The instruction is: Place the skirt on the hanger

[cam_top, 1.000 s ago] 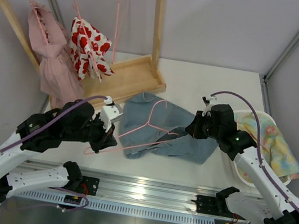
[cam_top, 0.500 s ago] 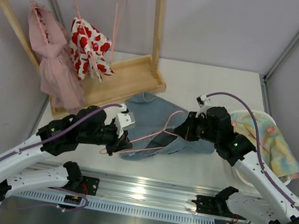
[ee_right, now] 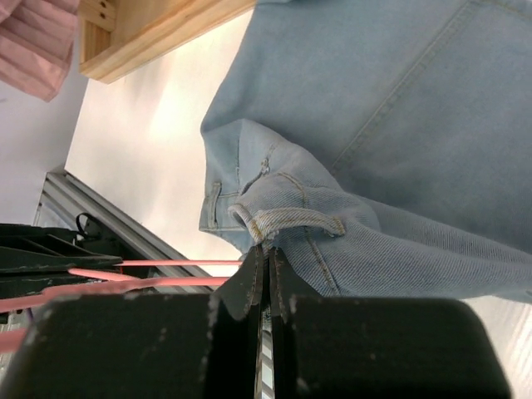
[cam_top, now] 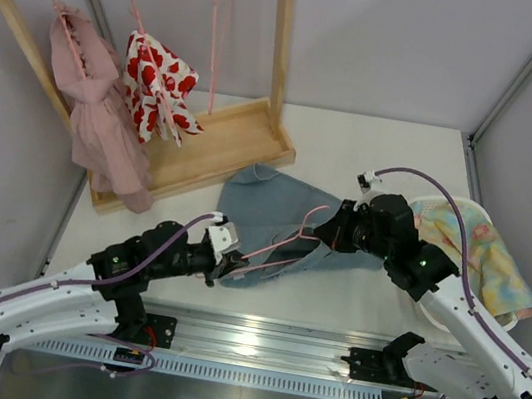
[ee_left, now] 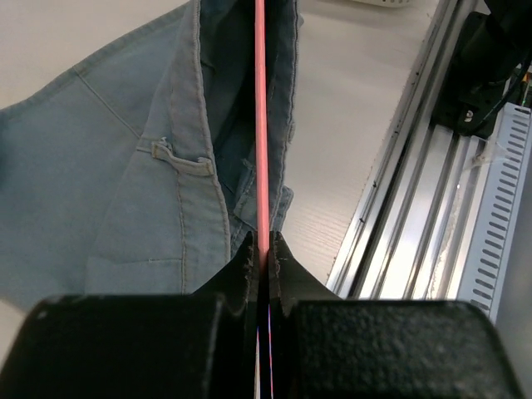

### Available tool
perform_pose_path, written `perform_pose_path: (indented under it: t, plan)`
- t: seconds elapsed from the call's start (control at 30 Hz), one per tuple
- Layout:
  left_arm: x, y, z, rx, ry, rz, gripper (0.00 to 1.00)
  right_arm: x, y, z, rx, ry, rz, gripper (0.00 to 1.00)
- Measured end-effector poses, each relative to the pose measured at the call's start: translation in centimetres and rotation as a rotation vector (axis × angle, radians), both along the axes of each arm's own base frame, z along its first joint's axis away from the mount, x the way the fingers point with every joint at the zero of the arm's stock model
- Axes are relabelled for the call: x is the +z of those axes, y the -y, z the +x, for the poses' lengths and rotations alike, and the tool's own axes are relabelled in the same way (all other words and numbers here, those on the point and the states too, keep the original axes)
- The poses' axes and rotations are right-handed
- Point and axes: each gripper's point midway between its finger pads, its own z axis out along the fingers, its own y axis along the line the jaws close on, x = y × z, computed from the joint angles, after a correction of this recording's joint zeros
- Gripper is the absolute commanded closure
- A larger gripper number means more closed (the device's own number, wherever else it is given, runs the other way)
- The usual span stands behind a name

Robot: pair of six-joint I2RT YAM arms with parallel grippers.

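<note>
The light blue denim skirt (cam_top: 269, 210) lies crumpled mid-table. My left gripper (cam_top: 227, 260) is shut on one end of the pink wire hanger (cam_top: 284, 243), which slants up to the right over the skirt. In the left wrist view the hanger wire (ee_left: 260, 125) runs from my gripper (ee_left: 262, 249) between the two waistband edges of the skirt (ee_left: 116, 166). My right gripper (cam_top: 327, 234) is shut on the skirt's waistband. Its wrist view shows the gripper (ee_right: 266, 253) pinching the skirt (ee_right: 399, 125) at a belt loop, with the hanger's wires (ee_right: 166, 264) to the left.
A wooden clothes rack (cam_top: 225, 137) stands at the back left with a pink dress (cam_top: 93, 111), a hearts garment (cam_top: 158, 81) and a spare pink hanger (cam_top: 210, 39). A white basin (cam_top: 431, 307) with a colourful cloth sits far right. A metal rail (cam_top: 253, 344) runs along the near edge.
My left gripper has carried the hanger's end rightward and lower. My right gripper has drawn the waistband a little left, and the skirt now lies more bunched around the wire.
</note>
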Motion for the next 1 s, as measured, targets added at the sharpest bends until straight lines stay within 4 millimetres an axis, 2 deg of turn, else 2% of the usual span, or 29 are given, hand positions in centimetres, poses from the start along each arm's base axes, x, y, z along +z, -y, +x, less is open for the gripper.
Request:
perform_pose_path:
  t: [0.03, 0.07, 0.17, 0.23, 0.27, 0.4, 0.5, 0.53, 0.67, 0.8, 1.0]
  plan:
    - [-0.1, 0.3, 0.2, 0.002, 0.004, -0.002, 1.00, -0.1, 0.1, 0.0, -0.004, -0.003, -0.006, 0.94]
    - [-0.2, 0.6, 0.4, 0.005, 0.008, -0.005, 1.00, -0.3, 0.2, 0.0, -0.007, -0.007, -0.010, 0.70]
    - [-1.6, 0.8, 0.7, 0.017, 0.010, 0.004, 1.00, -0.6, 0.5, -0.2, -0.021, -0.025, -0.017, 0.36]
    - [-2.3, 0.8, 0.9, 0.027, 0.016, 0.001, 1.00, -0.8, 0.8, -0.4, -0.029, -0.034, -0.027, 0.30]
    - [-2.6, 0.8, 1.0, 0.032, 0.018, -0.001, 1.00, -0.8, 1.0, -0.5, -0.032, -0.038, -0.033, 0.22]
    - [-3.3, 0.9, 1.3, 0.050, 0.019, -0.018, 1.00, -0.3, 2.7, -1.2, -0.073, -0.020, -0.049, 0.17]
    - [-3.4, 1.2, 1.6, 0.063, 0.011, -0.027, 1.00, 1.0, 4.0, -1.8, -0.094, 0.035, -0.033, 0.14]
    - [-3.5, 1.2, 1.7, 0.067, 0.009, -0.026, 1.00, 1.5, 4.3, -2.1, -0.088, 0.061, -0.019, 0.11]
    - [-3.8, 1.5, 2.0, 0.081, -0.004, -0.026, 1.00, 1.8, 4.4, -3.7, -0.030, 0.146, 0.014, 0.08]
    - [-3.9, 1.7, 2.1, 0.088, -0.020, -0.034, 1.00, 2.6, 2.8, -4.6, 0.060, 0.236, 0.017, 0.08]
    - [-4.1, 1.9, 2.0, 0.098, -0.050, -0.043, 1.00, 1.6, -0.6, -2.8, 0.072, 0.309, -0.074, 0.09]
